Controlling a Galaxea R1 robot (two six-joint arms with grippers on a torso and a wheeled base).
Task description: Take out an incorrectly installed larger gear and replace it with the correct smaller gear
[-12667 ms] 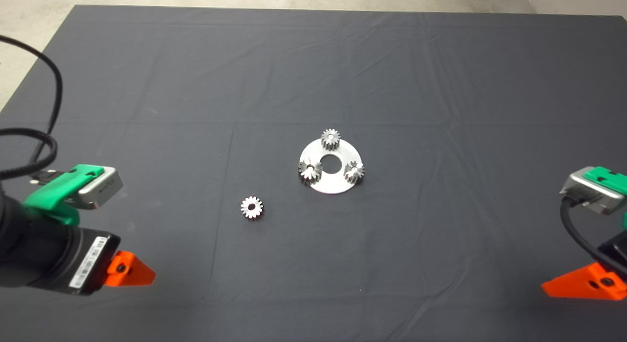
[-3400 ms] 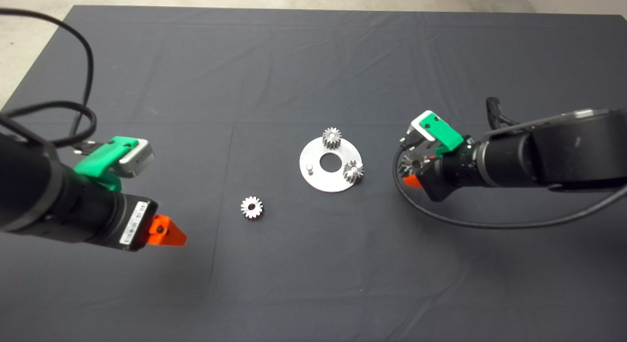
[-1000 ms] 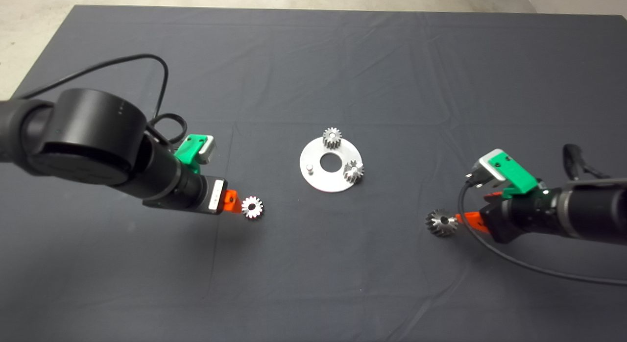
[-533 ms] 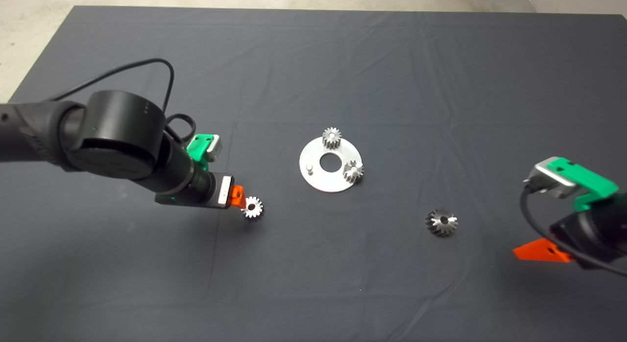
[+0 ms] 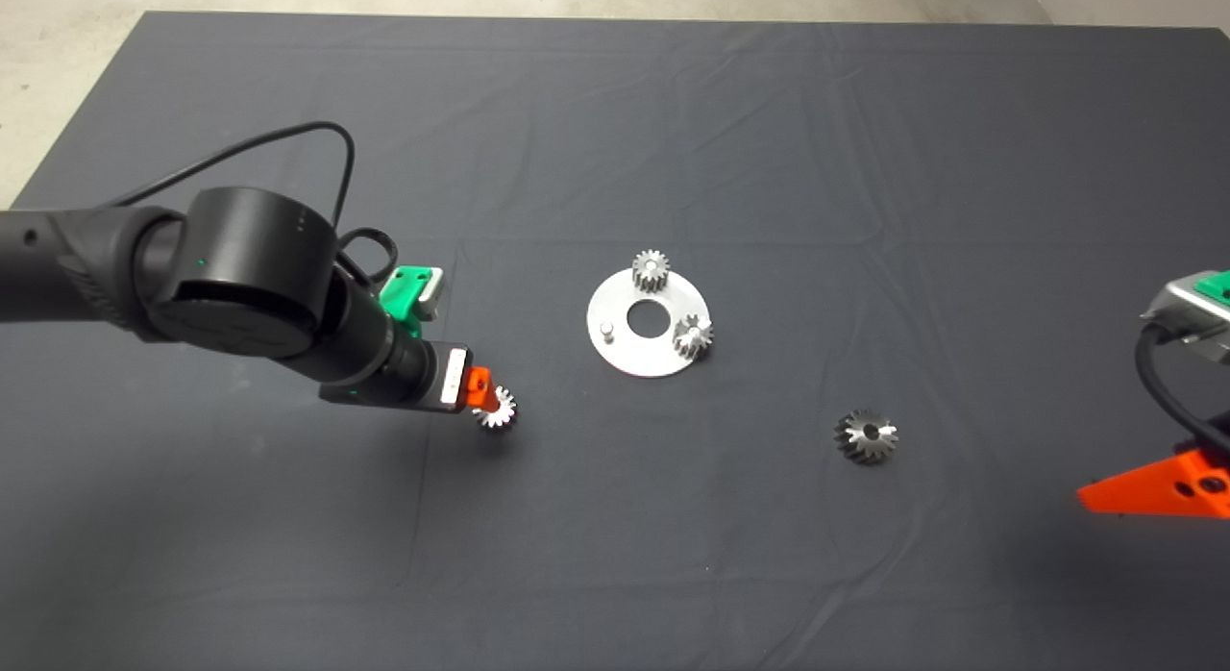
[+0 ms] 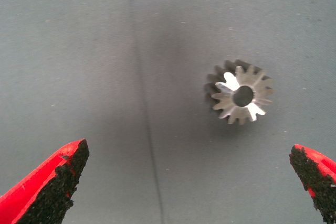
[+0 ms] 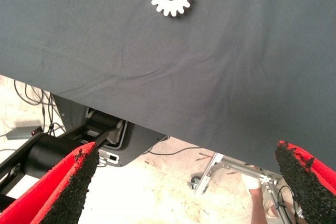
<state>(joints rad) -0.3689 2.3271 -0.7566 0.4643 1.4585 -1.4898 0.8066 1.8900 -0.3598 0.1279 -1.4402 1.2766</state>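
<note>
Small gear (image 5: 497, 409) lies flat on the mat (image 5: 615, 556) under our left gripper (image 6: 189, 182), fingers wide and empty, so we judge it light, rigid, slick, best pinched across opposite teeth; big gear (image 5: 867, 435) sits discarded, right gripper (image 7: 189, 187) open, empty, parked.

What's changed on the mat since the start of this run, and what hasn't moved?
The larger gear has come off the round plate: the right gripper carried it rightward, set it on the mat, let go and withdrew, open, to the lower right edge. The left gripper advanced over the smaller gear, fingers open, not yet gripping. That gear, the plate and its two mounted gears stayed put.
</note>
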